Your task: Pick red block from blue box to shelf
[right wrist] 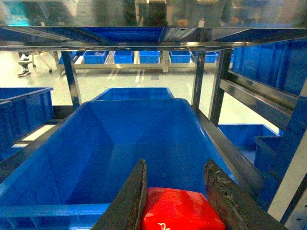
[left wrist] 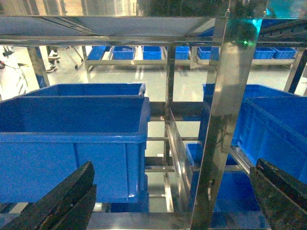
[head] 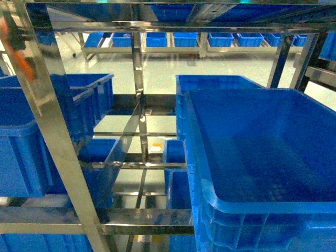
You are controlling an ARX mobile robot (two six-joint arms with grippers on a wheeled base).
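Red block, smooth glossy plastic, sits clamped between the right gripper's dark fingers in front of a deep blue crate on the shelf. Only the right wrist view shows it; the head view shows mirror-bright steel posts, ribbed crates and pale polished floor. The left gripper's fingers stand wide apart, empty.

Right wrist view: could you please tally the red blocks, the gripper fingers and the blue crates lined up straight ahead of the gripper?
Red blocks: 1
Right gripper fingers: 2
Blue crates straight ahead: 2
Total: 5
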